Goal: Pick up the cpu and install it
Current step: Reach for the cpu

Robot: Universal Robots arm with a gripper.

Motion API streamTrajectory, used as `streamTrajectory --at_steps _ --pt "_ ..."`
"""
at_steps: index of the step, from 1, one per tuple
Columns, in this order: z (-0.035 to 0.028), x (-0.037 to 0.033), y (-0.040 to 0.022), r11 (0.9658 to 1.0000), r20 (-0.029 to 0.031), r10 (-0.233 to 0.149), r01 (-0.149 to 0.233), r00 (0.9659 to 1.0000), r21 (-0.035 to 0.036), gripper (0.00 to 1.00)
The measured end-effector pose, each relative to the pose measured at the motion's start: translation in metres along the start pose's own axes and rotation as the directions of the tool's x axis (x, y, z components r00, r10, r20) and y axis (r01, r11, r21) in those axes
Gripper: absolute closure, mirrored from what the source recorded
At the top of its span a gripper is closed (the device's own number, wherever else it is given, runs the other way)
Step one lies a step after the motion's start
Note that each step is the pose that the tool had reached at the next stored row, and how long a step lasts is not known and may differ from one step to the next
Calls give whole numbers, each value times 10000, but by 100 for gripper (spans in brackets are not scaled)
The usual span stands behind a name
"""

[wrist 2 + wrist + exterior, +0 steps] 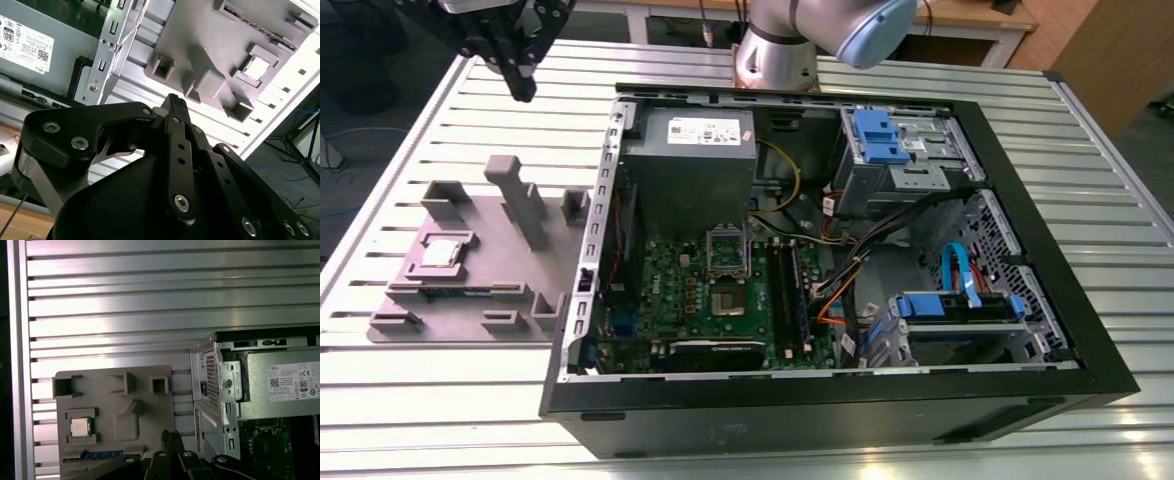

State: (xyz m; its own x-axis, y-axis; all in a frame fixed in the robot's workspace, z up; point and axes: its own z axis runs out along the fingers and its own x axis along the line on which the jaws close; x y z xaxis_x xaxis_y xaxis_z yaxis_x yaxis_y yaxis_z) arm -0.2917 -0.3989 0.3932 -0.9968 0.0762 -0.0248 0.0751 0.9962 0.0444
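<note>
Cpu [444, 251] lies flat in its pocket on the grey fixture [491, 265], untouched. In the exterior view it is at roughly seven o'clock from the gripper [523, 88] and well apart from it (square, so no long axis to line up with). The gripper hangs over the slatted table [400, 150] past the fixture's twelve o'clock edge. Its fingers [172, 107] look pressed together in both wrist views, pinching nothing.

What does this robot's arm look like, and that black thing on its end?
The arm is a silvery-grey tube with a rounded pale blue cap at a joint. The tool is black, built of hinged bars studded with silver bolt heads, tapering to a narrow tip.
</note>
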Motion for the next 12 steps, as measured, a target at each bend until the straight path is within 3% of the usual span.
streamTrajectory --at_steps 12 --pt "21 259 -21 10000 2 0 0 10000 0 89"
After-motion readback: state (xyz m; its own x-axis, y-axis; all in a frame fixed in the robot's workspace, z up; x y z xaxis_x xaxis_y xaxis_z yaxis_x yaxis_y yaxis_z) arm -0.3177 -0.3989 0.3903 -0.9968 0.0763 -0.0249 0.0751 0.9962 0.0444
